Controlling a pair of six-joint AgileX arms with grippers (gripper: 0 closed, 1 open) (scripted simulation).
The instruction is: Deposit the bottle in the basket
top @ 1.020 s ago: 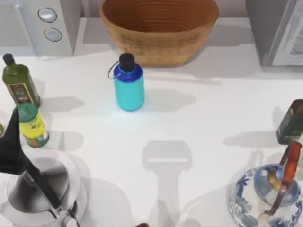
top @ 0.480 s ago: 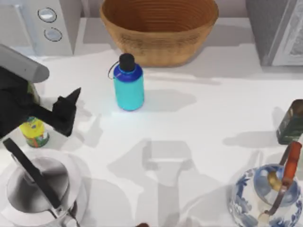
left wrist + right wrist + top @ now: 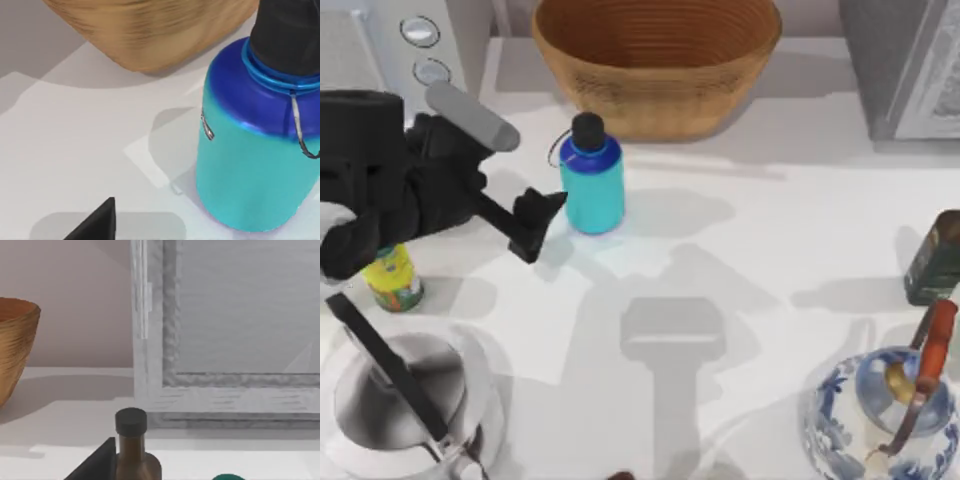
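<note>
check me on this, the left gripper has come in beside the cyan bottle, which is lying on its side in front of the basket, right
One thing is off: the bottle stands upright on the table, black cap up, as the top view shows. The rest holds: the left gripper is beside it, on its left, and the bottle is in front of the basket.

The top view looks steeply down on the white surface (image 3: 740,260). The left wrist view sits close to the bottle (image 3: 255,165), facing the basket (image 3: 150,30); the right wrist view looks level toward the back wall, catching that basket's edge.
</note>
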